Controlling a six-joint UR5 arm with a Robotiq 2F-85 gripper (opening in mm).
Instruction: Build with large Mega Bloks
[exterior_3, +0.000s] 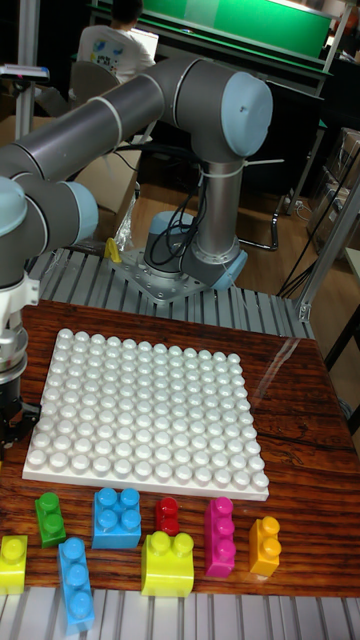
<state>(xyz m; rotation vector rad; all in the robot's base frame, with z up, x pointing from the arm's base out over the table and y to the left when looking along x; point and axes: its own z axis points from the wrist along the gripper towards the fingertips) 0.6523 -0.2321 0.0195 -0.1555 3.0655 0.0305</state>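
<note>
Nothing built: white baseplate (150, 415) bare, every block, blue square block (117, 517) included, loose along near edge; my gripper (10, 420) at left, finger state can't tell.

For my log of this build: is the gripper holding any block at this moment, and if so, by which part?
It cannot be told. Only the gripper's upper body shows at the left edge; its fingertips are out of frame. All visible blocks sit on the table, none on the white baseplate.

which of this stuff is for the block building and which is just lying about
For the job:
white studded baseplate
green block
large blue block
red block
pink block
orange block
large yellow block
long blue block
yellow block at left edge

Just there:
person at desk
green board
</note>
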